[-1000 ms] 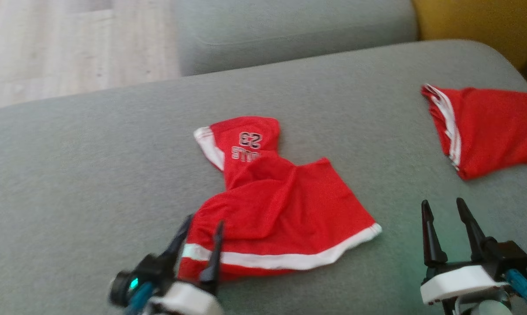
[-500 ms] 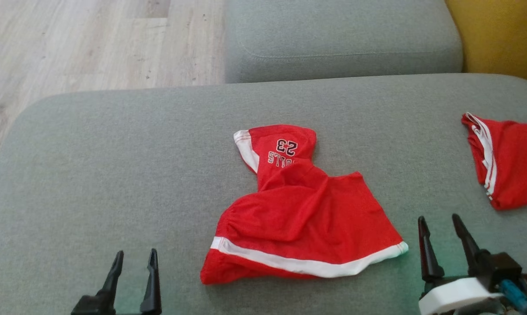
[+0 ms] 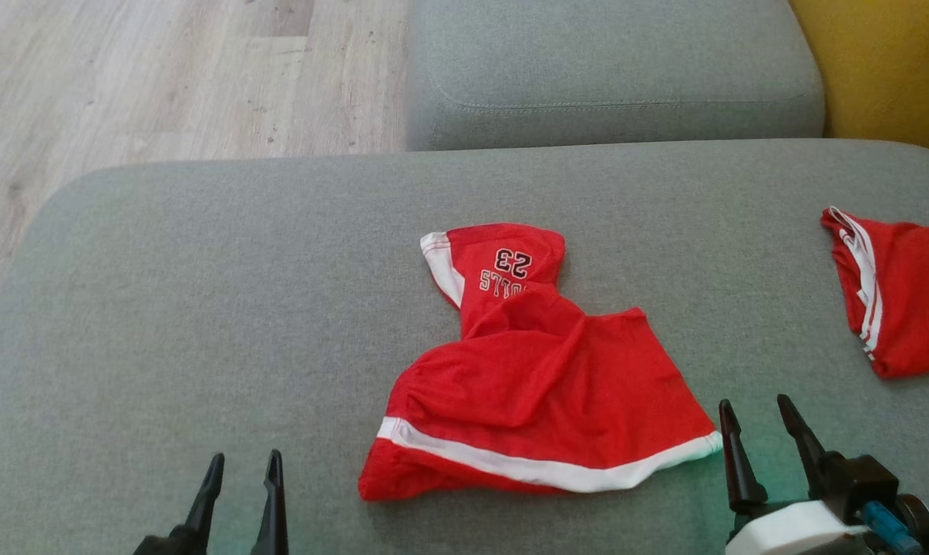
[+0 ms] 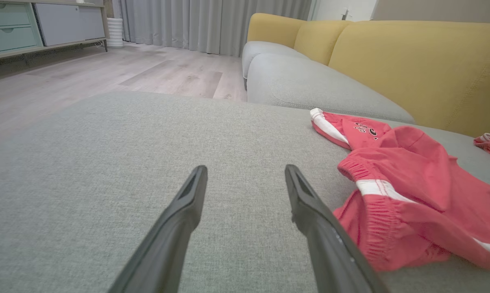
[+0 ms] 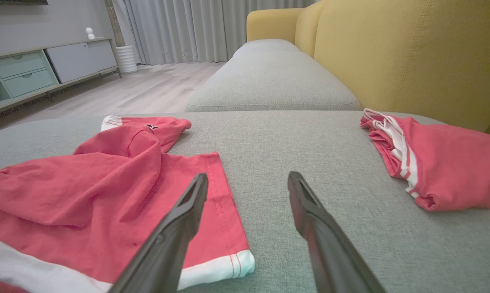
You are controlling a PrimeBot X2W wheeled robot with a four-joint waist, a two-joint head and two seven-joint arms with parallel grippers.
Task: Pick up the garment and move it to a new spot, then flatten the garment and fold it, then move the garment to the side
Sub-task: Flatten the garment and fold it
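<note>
Your left gripper [image 3: 246,460] has drawn back from the shorts [image 3: 541,385].
It and the right gripper [image 3: 754,402] have fingers apart and hold nothing; the shorts lie crumpled in the middle of the sofa [image 3: 202,308], so flattening is probably next.

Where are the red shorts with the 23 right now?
Head view: the red shorts lie crumpled mid-cushion on the grey sofa, between the left gripper and right gripper, nearer the right.
</note>
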